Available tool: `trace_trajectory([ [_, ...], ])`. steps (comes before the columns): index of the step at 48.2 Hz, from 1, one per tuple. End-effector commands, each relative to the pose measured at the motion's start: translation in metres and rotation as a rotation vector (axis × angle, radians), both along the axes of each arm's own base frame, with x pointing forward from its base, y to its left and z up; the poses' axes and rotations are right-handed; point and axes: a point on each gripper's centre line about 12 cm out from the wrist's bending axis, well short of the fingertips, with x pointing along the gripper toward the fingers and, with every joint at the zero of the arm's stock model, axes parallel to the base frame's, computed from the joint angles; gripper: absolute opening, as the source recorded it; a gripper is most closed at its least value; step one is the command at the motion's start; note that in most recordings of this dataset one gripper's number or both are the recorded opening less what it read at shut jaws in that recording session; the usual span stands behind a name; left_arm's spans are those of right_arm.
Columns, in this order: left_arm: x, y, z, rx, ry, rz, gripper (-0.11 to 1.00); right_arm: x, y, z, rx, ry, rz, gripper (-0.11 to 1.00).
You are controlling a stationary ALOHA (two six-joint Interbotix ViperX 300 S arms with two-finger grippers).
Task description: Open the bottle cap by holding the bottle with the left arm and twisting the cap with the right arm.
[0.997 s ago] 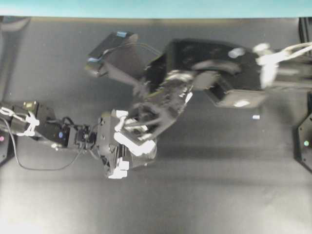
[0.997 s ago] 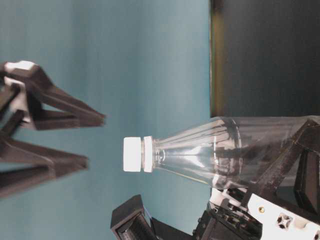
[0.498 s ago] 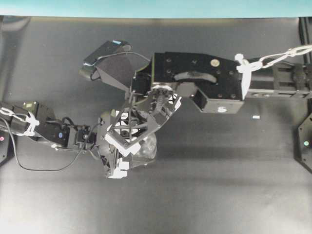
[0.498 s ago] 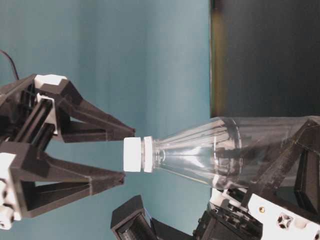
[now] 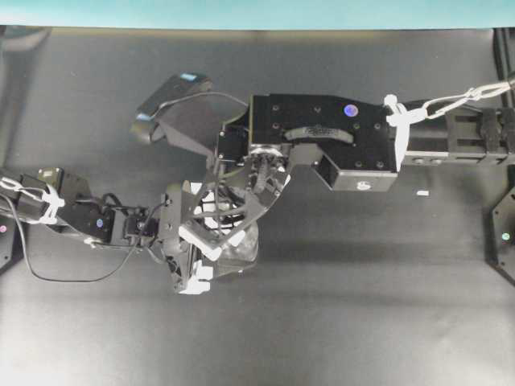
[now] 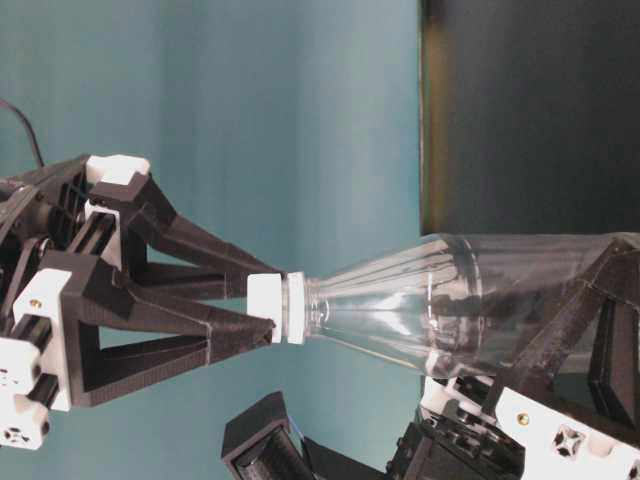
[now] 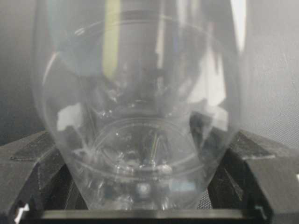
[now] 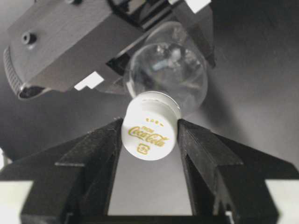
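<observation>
Right wrist view: right gripper pinches the cap, left gripper clamps the bottle; twisting remains.

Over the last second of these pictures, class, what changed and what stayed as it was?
The right arm's fingers moved in toward the cap and closed from wide open until they sit on both sides of it. The bottle stayed put, held in the left arm's fingers.

Bare dark tabletop lies open right and front. At centre the bulky black right arm crosses above the clear plastic bottle — slim black left arm blocks the left side.
</observation>
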Motion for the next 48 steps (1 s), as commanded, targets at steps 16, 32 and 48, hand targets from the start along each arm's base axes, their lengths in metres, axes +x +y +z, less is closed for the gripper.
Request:
trace_trajectory([
  [16,0.001,-0.001,0.002,0.005,-0.007,-0.007,0.81,0.003,0.004,0.003,-0.093,-0.071,0.452,0.37],
  [32,0.001,-0.001,0.002,0.005,-0.007,-0.007,0.81,0.000,0.003,0.001,-0.173,-0.100,0.797,0.37],
  [48,0.001,-0.001,0.002,0.004,-0.006,-0.007,0.81,0.002,0.009,0.002,-0.243,-0.160,1.090,0.37],
])
